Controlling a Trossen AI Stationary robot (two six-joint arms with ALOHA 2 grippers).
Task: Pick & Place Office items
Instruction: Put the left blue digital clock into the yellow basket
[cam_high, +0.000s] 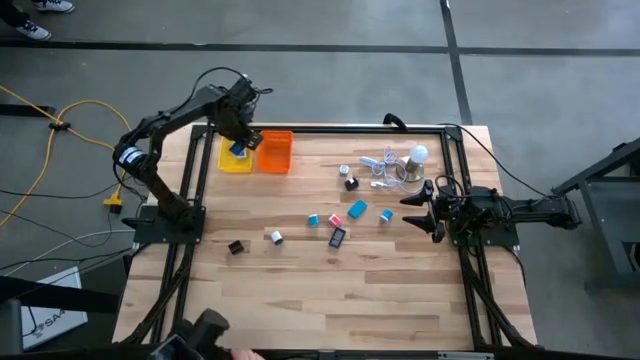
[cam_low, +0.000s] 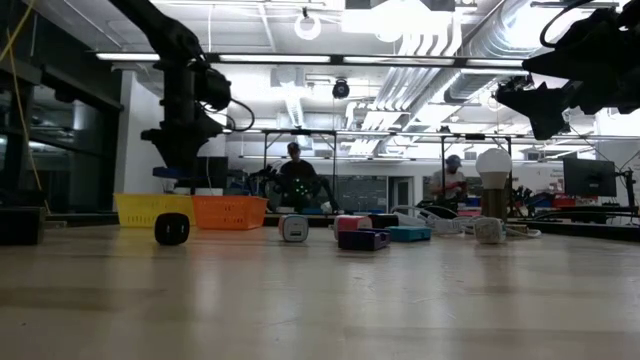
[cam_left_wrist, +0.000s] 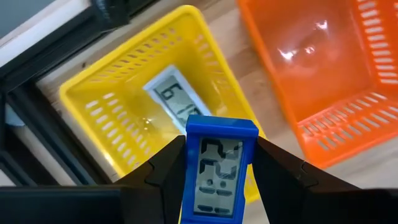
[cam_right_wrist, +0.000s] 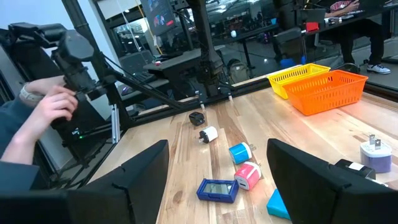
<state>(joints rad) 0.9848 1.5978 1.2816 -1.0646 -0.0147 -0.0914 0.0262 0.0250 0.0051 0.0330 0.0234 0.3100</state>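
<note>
My left gripper (cam_left_wrist: 219, 149) hangs over the yellow basket (cam_high: 236, 158) at the table's far left, shut on a small blue LCD clock (cam_left_wrist: 217, 171). A white LCD piece (cam_left_wrist: 177, 99) lies on the yellow basket's floor. My right gripper (cam_high: 420, 212) waits open above the table's right side. Near it on the wood lie a dark-blue clock (cam_right_wrist: 217, 190), a pink piece (cam_right_wrist: 247, 176), light-blue pieces (cam_high: 358, 210), a white piece (cam_high: 276, 237) and a black piece (cam_high: 236, 246). My left gripper pinches the blue clock between its two fingers (cam_left_wrist: 168, 177), one on each long side of the case (cam_left_wrist: 194, 186). The fingers come from above, pointing down into the yellow basket. The clock is lifted clear, its display facing the wrist camera.
An orange basket (cam_high: 275, 152) stands right beside the yellow one. A white bulb (cam_high: 418, 155) and a white cable (cam_high: 385, 165) lie at the far right, with small white pieces (cam_high: 344, 170) close by. A person's hand (cam_right_wrist: 50, 106) holds a device beyond the table's near-left corner.
</note>
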